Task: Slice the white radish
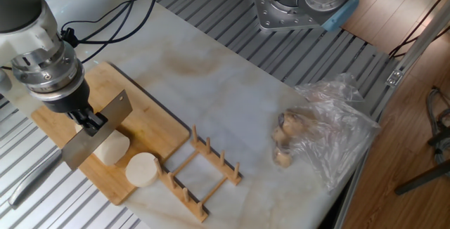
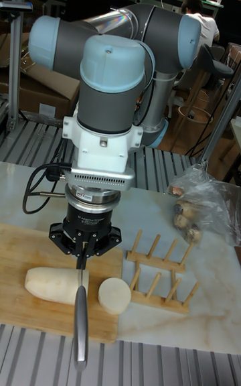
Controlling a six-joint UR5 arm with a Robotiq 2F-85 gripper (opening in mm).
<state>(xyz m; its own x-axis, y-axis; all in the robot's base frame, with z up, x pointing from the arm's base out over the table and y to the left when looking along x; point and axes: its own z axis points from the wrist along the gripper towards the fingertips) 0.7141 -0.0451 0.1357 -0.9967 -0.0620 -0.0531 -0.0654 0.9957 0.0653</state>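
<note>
The white radish (image 1: 112, 148) lies on a wooden cutting board (image 1: 151, 127), and a cut-off stub (image 1: 143, 169) stands on its flat end beside it. In the tall view the longer piece (image 2: 53, 285) lies left of the stub (image 2: 114, 294). My gripper (image 1: 88, 119) is shut on a knife (image 1: 95, 134). The blade stands edge-down over the longer piece, near its cut end. The knife's grey handle (image 2: 80, 332) points toward the board's near edge. The blade hides part of the radish in the fixed view.
A wooden dish rack (image 1: 204, 173) lies right beside the board. A clear plastic bag of brownish lumps (image 1: 323, 134) sits near the table's right edge. My own arm's base (image 1: 295, 4) stands at the back. Cables (image 1: 105, 25) trail behind my arm.
</note>
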